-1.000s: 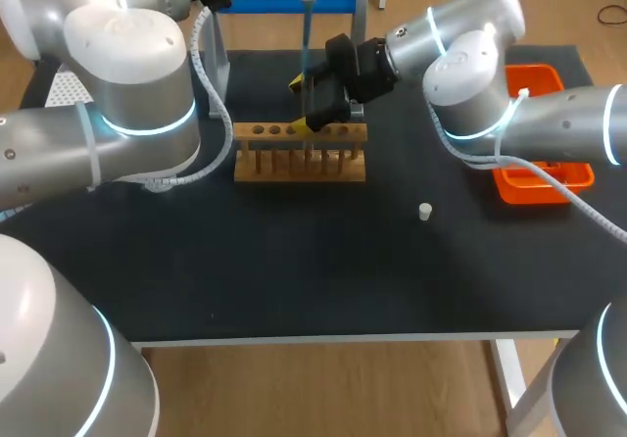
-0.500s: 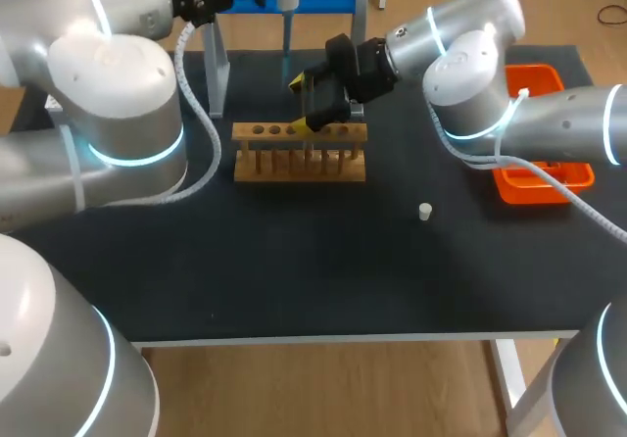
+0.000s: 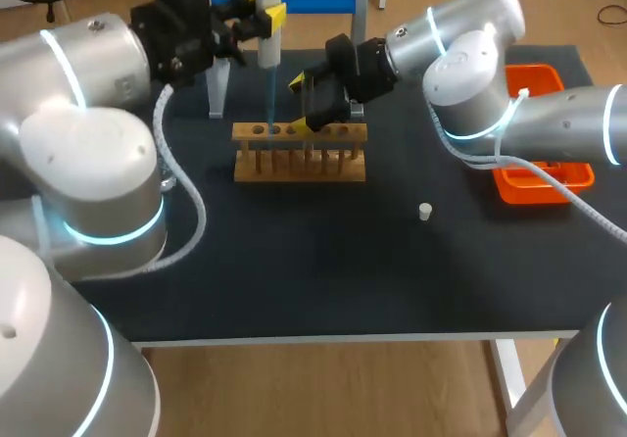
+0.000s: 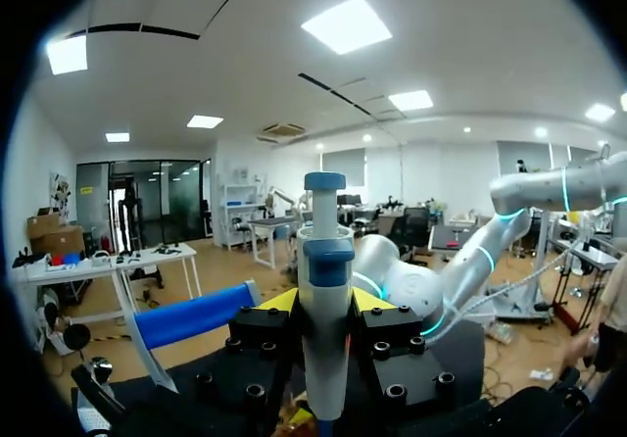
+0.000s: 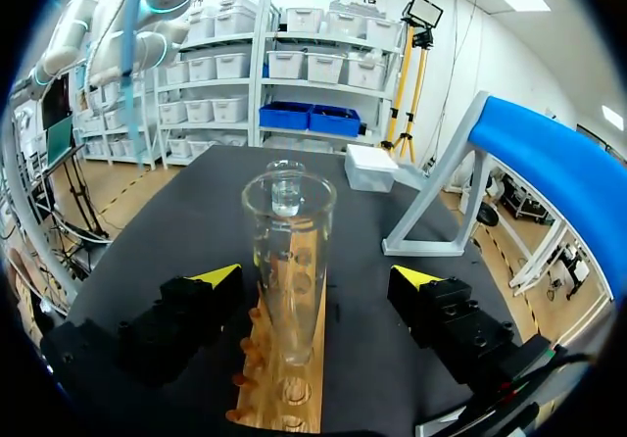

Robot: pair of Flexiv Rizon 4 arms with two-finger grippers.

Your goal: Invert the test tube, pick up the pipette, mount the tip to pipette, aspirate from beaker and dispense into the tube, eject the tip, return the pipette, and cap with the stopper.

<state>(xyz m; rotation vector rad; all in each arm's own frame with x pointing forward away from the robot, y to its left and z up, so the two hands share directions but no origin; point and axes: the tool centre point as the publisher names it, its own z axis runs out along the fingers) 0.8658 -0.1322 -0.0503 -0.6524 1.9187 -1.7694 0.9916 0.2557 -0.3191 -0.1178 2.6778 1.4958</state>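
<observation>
Where my left arm comes in over the black counter [image 3: 294, 261], its hand [image 3: 264, 16] grips a white-and-blue pipette [image 4: 324, 359] from both sides. The pipette is upright, its slim translucent blue tip [image 3: 269, 89] pointing down at the left end of the wooden test-tube rack [image 3: 299, 158]. Right of that, the right hand [image 3: 309, 102] stands spread wide around a clear glass test tube [image 5: 287, 251] seated upright in the rack, neither finger touching it. A small white stopper [image 3: 425, 212] lies farther right, then an orange plastic tray [image 3: 573, 177].
</observation>
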